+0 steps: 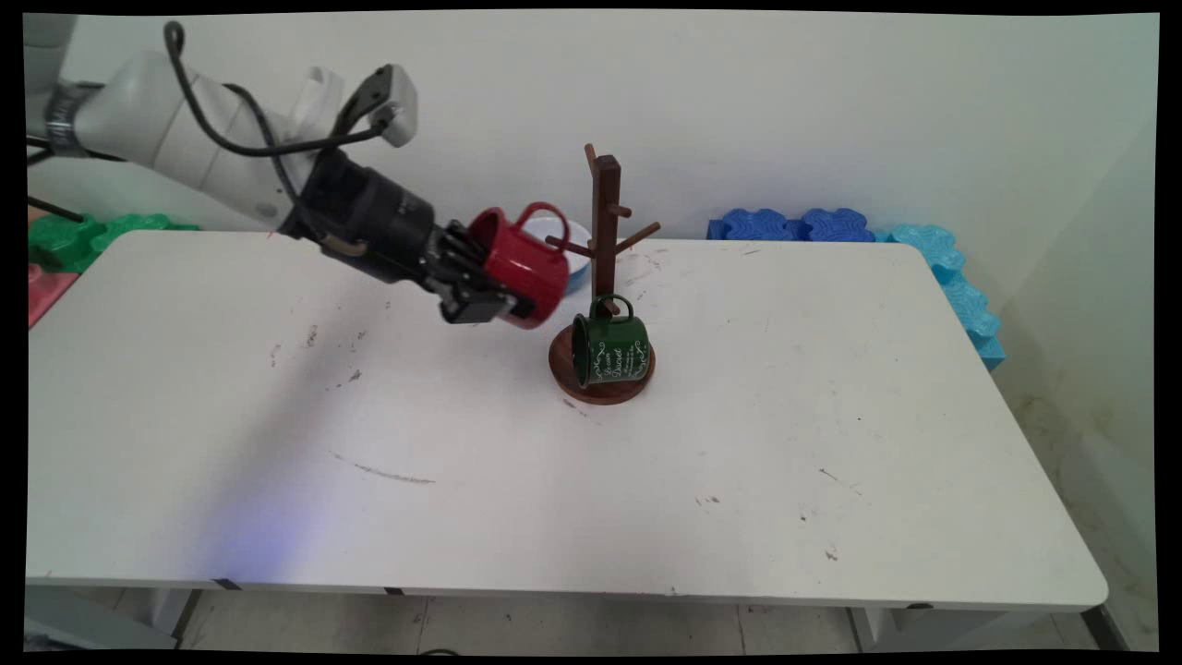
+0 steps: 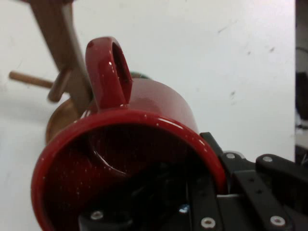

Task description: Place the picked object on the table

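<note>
Claw (image 1: 489, 294) holds a red mug (image 1: 519, 266) by its rim, lifted clear of the tabletop (image 1: 462, 480) toward the far edge, tipped on its side with the handle up and pointing at the wooden mug tree (image 1: 605, 277). The mug sits just left of the tree's left peg, apart from it. A green mug (image 1: 607, 347) hangs low on the tree, mouth to the left, over the round base. A white bowl (image 1: 574, 251) peeks out behind the red mug, close to the far edge. Wide bare surface runs along the near edge and toward both near corners; blue foam blocks (image 1: 794, 224) lie beyond the far right corner, green ones (image 1: 83, 235) beyond the far left.

From the hand camera, the red mug (image 2: 130, 159) fills the frame, one finger inside its mouth and the other finger (image 2: 250, 187) outside the wall. The tree's post (image 2: 62, 53) and pegs stand just beyond the handle, with open tabletop (image 2: 226, 48) to the right.
</note>
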`<action>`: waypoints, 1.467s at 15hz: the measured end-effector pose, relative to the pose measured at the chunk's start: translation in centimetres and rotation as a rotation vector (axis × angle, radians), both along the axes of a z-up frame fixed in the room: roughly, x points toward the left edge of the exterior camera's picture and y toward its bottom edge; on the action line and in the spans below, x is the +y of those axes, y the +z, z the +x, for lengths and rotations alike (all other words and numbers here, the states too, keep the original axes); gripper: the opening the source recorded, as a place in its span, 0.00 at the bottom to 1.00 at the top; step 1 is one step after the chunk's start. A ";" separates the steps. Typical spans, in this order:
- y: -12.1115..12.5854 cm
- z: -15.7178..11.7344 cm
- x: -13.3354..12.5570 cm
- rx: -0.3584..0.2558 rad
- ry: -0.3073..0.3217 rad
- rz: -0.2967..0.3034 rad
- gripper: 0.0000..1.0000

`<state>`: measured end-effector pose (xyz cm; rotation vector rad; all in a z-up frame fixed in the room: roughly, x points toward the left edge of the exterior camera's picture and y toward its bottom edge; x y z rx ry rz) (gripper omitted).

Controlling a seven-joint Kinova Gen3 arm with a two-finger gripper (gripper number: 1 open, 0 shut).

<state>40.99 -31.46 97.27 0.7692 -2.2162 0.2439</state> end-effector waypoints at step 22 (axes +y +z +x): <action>-4.7 10.1 -2.1 -0.370 -0.058 -0.063 0.00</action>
